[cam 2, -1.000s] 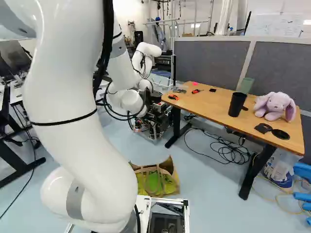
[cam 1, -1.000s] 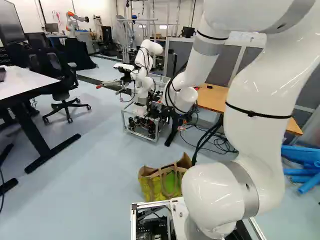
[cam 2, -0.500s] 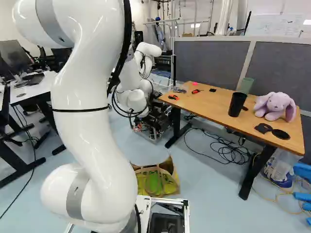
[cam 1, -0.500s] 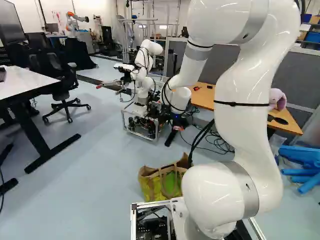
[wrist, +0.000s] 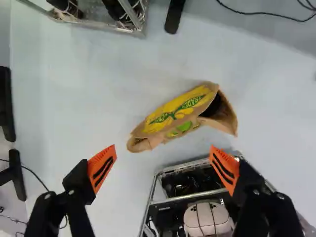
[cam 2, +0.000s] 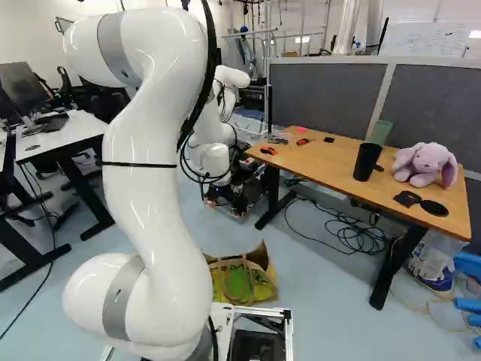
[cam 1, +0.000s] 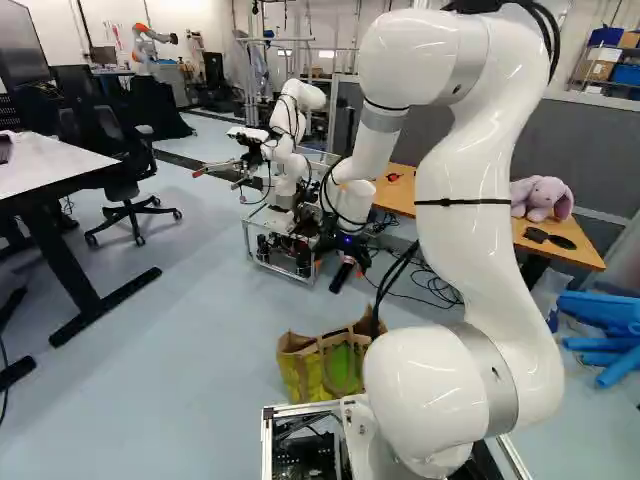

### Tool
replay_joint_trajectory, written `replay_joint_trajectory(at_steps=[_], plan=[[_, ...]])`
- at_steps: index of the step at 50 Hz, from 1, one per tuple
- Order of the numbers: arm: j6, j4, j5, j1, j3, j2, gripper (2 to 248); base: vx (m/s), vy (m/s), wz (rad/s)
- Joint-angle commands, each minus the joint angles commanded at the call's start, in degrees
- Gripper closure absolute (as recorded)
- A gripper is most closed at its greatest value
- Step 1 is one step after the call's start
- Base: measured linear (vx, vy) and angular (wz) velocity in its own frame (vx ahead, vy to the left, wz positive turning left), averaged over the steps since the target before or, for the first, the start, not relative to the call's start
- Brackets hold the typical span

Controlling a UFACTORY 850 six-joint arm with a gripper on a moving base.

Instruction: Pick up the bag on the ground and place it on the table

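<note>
Down on the floor, just beside the base, the bag lies ahead of my wide-open, empty gripper, long axis slanting across from one finger's side toward the other's, brown and crumpled with yellow-and-green sides, its mouth gaping at one end.

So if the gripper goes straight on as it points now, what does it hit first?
Probably the bag, ahead of the open gripper; depth is hard to judge, so it could just miss and meet the floor beside it.
</note>
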Motion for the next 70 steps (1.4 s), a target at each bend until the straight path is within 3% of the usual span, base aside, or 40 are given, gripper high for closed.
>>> replay_joint_trajectory(at_steps=[70], plan=[[0.00, 0.49, -1.01, -0.01, -9.82, -17.11, 3, 0.000, 0.000, 0.000]])
